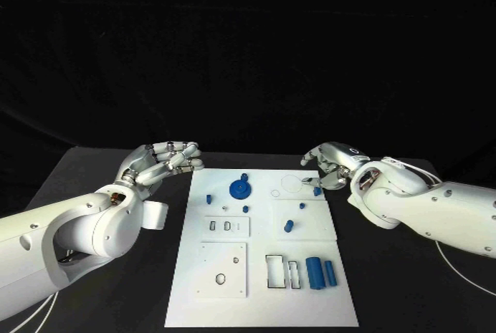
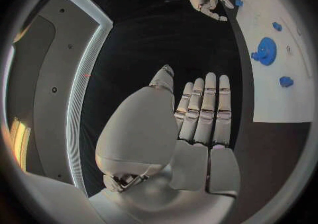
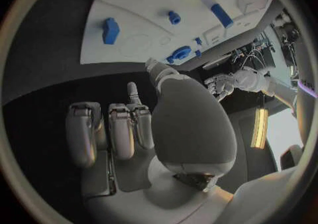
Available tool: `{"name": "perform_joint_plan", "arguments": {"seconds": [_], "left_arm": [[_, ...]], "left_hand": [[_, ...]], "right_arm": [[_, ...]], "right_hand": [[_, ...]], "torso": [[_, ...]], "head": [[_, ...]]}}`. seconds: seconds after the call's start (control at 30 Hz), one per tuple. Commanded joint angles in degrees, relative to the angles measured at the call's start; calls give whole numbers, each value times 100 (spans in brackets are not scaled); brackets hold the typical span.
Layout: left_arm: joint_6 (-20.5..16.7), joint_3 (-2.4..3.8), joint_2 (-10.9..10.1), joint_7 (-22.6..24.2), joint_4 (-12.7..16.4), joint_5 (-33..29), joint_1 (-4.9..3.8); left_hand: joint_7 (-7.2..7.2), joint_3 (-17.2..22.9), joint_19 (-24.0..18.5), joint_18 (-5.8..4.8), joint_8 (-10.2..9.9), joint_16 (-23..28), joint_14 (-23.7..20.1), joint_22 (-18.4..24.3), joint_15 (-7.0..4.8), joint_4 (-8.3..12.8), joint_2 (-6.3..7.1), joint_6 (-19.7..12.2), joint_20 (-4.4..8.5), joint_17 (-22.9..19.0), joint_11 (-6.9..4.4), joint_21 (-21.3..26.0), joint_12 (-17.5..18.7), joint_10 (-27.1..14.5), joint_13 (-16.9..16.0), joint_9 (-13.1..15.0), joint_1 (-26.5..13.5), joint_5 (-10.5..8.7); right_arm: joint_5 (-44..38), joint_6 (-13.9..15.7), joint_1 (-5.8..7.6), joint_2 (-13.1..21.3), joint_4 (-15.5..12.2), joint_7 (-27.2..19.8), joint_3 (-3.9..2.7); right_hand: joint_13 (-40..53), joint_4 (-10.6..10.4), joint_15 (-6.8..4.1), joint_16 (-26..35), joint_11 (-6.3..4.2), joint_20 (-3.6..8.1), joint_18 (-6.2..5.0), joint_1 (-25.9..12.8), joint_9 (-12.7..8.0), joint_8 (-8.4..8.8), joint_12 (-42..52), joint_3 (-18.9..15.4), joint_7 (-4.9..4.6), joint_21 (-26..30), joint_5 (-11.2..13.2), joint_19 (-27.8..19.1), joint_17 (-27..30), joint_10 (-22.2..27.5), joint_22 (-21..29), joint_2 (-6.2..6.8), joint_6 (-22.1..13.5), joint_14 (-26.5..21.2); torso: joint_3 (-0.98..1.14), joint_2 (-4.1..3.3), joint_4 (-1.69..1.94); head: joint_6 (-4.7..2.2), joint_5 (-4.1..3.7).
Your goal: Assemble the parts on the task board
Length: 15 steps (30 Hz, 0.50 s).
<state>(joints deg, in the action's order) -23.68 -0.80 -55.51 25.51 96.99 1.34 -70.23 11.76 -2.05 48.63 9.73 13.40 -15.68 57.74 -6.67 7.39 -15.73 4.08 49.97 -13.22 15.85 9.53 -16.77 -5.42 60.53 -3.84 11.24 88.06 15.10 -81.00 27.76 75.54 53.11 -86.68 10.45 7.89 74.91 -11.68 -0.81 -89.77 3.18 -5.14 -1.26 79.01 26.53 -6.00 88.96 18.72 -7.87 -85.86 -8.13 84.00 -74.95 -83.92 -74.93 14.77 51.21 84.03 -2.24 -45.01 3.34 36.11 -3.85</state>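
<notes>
Here, my left hand [image 1: 165,161] hovers over the black table [image 1: 103,175] just off the far left corner of the flat white rectangular task board [image 1: 264,304], at about ten o'clock from the board's middle. Its fingers curl loosely inward and hold nothing; from my left wrist they stand side by side [image 2: 202,113], nearly straight, with the thumb apart. My right hand [image 1: 332,165] hangs at about one o'clock, over the board's far right corner, fingers bent downward with their tips well above the white surface, also holding nothing. From my right wrist the fingers [image 3: 113,128] lie close together, the thumb reaching toward the board's edge.

The board lies lengthwise between my arms, its near short edge toward me. On it, the round blue disc with a small knob [image 1: 240,187] sits near the far end, close to my left hand. Small blue pegs [image 1: 208,199] stand around it, and another short blue piece [image 1: 289,224] lies near the board's middle. Two blue cylinders [image 1: 314,272] lie at about five o'clock, beside a rectangular cut-out [image 1: 276,271]. A square white plate with an oval hole [image 1: 223,269] lies at seven o'clock.

Bare black table runs along both long edges of the board; my left forearm covers part of the strip nearest me on the left side.
</notes>
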Motion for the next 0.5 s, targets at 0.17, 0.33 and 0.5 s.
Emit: {"name": "perform_joint_plan", "arguments": {"seconds": [0.17, 0.33, 0.5], "left_arm": [[123, 3, 45, 45, -37, -5, -5], [127, 0, 53, 45, -69, -5, -3], [126, -2, 51, 45, -92, -5, -2]], "left_hand": [[5, -39, 12, 65, -25, 29, -35, 9, -8, 6, -36, -23, -39, 5, 10, 27, 20, -26, -9, 8, -4, -27], [4, -45, 13, 65, -24, 31, -36, 11, -8, 8, -33, -21, -40, 9, 10, 28, 23, -23, -10, 10, -3, -28], [4, -45, 13, 65, -24, 31, -36, 11, -8, 8, -33, -21, -40, 9, 10, 28, 23, -23, -10, 10, -3, -28]], "right_arm": [[1300, -698, -61, 261, 351, -1083, 21], [1528, -783, -150, 347, 430, -1116, 28], [1590, -823, -205, 370, 481, -1140, 34]], "right_hand": [[1382, 84, -30, -23, -60, -11, -18, 81, -81, 33, -15, -33, 34, 14, -244, 245, -1505, -501, -1132, 33, -97, 597], [1365, 67, 60, -23, 62, -64, -15, 65, -149, 65, -31, -275, -64, 16, -320, 248, -1505, -484, -1137, 3, -237, 597], [1383, 67, 86, -23, 85, -93, -11, 90, -149, 2, -13, -319, -84, 2, -384, 261, -1505, -500, -1151, -37, -164, 597]], "torso": [[60, 0, -36], [104, -13, -27], [119, -27, -26]], "head": [[-49, -12], [-46, -10], [-44, -24]]}}
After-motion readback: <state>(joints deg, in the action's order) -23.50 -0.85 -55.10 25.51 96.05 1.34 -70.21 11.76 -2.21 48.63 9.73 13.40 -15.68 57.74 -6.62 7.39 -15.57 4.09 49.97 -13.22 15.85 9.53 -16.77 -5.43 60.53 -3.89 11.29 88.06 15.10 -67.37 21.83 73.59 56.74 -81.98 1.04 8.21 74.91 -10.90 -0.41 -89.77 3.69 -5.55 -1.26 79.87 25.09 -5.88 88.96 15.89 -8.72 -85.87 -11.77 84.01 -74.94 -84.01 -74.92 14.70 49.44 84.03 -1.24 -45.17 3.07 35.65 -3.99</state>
